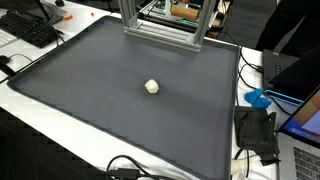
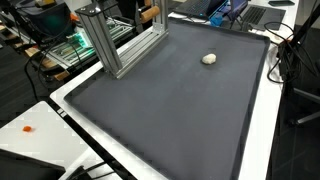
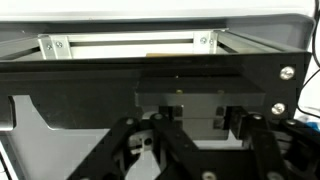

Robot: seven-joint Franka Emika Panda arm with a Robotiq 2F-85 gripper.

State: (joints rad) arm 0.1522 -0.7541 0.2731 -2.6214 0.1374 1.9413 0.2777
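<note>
Cream-white and round, the small lump [image 1: 151, 86] lies in the middle of the dark grey rubber mat [image 1: 80, 60], at six o'clock from the silver aluminium frame [image 1: 160, 30]. The black fingers [image 3: 120, 150] face that frame close up. Their tips are cropped, so I cannot tell whether they are spread or pinching.

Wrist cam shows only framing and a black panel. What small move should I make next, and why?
Probably ease the end effector back from the aluminium frame and pitch down toward the mat: the small white lump lies alone mid-mat, outside the wrist view.
</note>
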